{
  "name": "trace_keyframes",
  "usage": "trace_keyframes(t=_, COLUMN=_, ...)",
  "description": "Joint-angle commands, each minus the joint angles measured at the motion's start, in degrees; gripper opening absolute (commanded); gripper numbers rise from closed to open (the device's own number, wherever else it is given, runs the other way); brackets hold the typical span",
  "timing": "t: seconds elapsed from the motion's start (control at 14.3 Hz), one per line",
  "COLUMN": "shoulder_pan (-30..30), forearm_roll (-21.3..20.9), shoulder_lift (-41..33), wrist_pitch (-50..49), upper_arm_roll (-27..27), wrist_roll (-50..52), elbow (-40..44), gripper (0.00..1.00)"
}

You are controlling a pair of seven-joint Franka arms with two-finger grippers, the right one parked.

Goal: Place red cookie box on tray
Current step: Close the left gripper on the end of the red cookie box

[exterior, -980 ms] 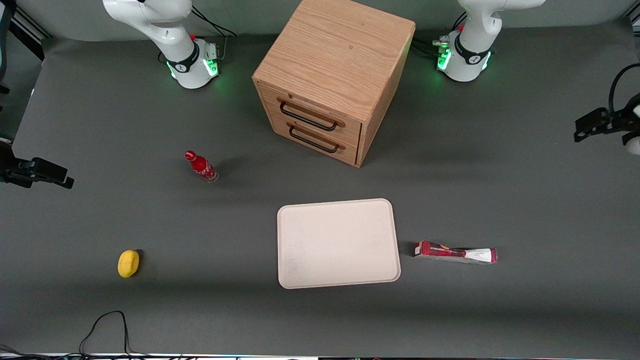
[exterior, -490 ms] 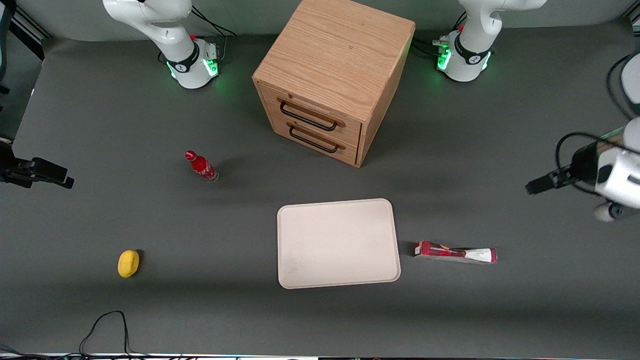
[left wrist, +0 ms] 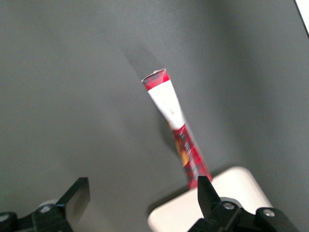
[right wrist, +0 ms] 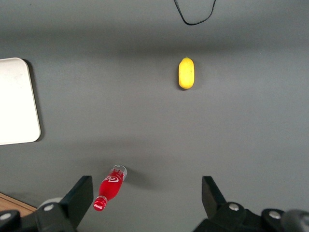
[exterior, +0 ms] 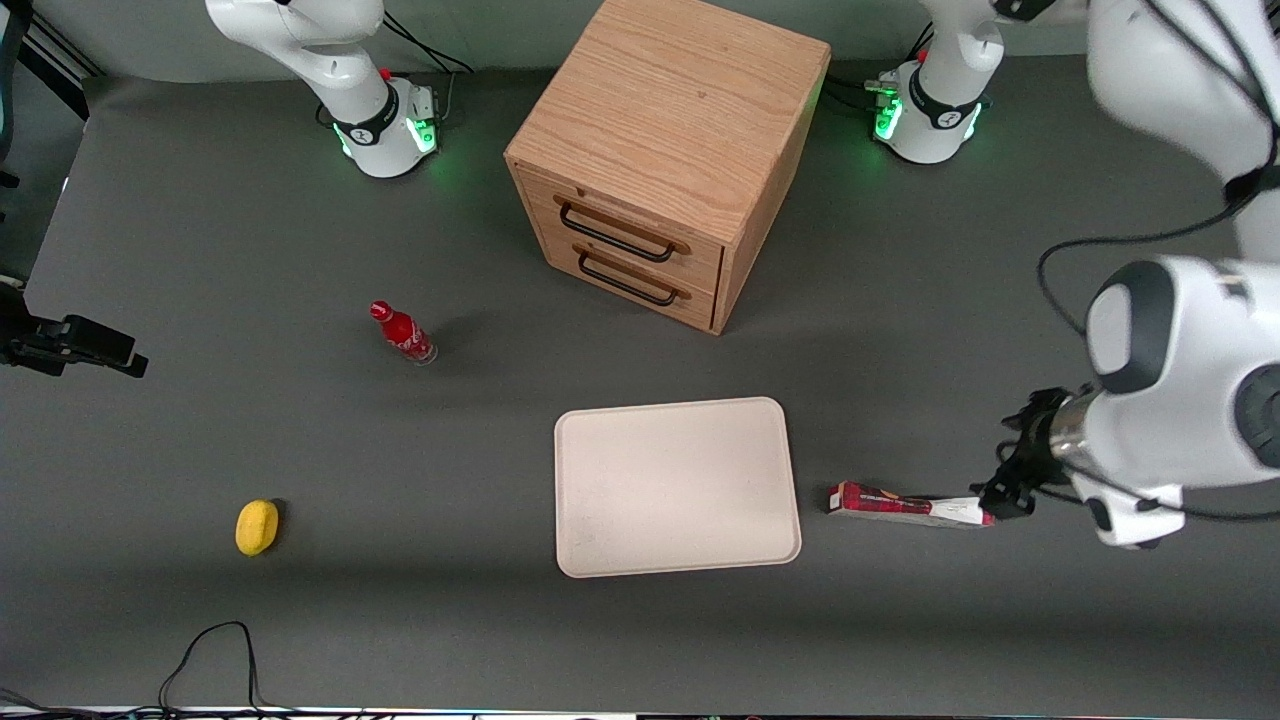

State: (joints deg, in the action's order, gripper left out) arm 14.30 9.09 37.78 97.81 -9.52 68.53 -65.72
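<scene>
Both arms have glossy white rounded plastic shells with dark grey joint caps, and each round base [exterior: 928, 120] glows green around a black band. Thin black cables loop off the working arm's white forearm [exterior: 1180, 400]. Its wrist end is a metal collar, then the black two-finger gripper [left wrist: 142, 195], fingers spread wide: flat black wedge-shaped pads [left wrist: 77, 192] with small silver screws showing in the mounts.

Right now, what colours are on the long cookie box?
The red cookie box is red with a white patch, clearest in the left wrist view.
</scene>
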Motion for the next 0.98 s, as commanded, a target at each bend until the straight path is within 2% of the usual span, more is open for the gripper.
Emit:
trace_keyframes(t=0.0, shoulder_pan=1.17, forearm_roll=2.49, shoulder_lift=7.37, wrist_pitch=4.38, upper_arm_roll=-2.0, wrist_roll=10.89, elbow=4.91, gripper=0.99)
trace_keyframes(t=0.14, shoulder_pan=1.26, forearm_roll=8.72, shoulder_lift=9.93, wrist_pitch=7.47, upper_arm_roll=-3.39, wrist_roll=13.63, elbow=4.73, gripper=0.99)
trace_keyframes(t=0.21, shoulder_pan=1.87, forearm_roll=9.97, shoulder_lift=10.64, wrist_pitch=7.83, upper_arm_roll=-4.54, wrist_roll=14.25, elbow=4.29, gripper=0.99)
trace_keyframes(t=0.56, shoulder_pan=2.58, forearm_roll=10.07, shoulder_lift=12.93, wrist_pitch=12.39, upper_arm_roll=-4.99, wrist_roll=14.96, elbow=-0.27, gripper=0.97)
trace_keyframes(t=0.7, shoulder_pan=3.1, forearm_roll=10.24, shoulder_lift=13.63, wrist_pitch=13.28, upper_arm_roll=-4.99, wrist_roll=15.84, elbow=-0.63, gripper=0.84)
trace_keyframes(t=0.77, shoulder_pan=3.19, forearm_roll=10.5, shoulder_lift=13.89, wrist_pitch=13.37, upper_arm_roll=-4.9, wrist_roll=16.1, elbow=-0.63, gripper=0.72)
trace_keyframes(t=0.91, shoulder_pan=3.37, forearm_roll=10.42, shoulder_lift=14.16, wrist_pitch=14.51, upper_arm_roll=-4.81, wrist_roll=18.12, elbow=-0.9, gripper=0.58)
